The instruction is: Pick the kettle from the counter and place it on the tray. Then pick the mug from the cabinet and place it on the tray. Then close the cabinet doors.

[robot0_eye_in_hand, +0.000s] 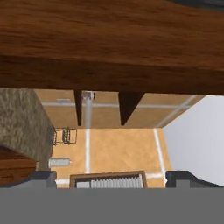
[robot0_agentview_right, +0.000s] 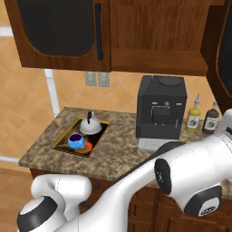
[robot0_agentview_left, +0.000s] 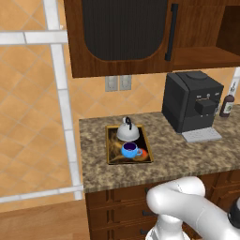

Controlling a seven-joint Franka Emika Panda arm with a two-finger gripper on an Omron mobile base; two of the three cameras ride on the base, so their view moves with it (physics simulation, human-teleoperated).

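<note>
Two things sit on the tray already: the kettle at its far end and the blue mug just in front of it, nearly touching, with the orange-red blob beside the mug. The tray lies on the granite counter, towards its left end, well apart from the black coffee machine and the two bottles further right. Above, the cabinet stands open, its bare shelf showing between the closed left door and the right door swung out from the frame. The gripper is up by a broad wooden board, with its two dark fingertips spread well apart and pinching nothing; whether it touches the wood I cannot tell. From the hand's view the tiled wall lies far off, and the counter edge shows at the left
</note>
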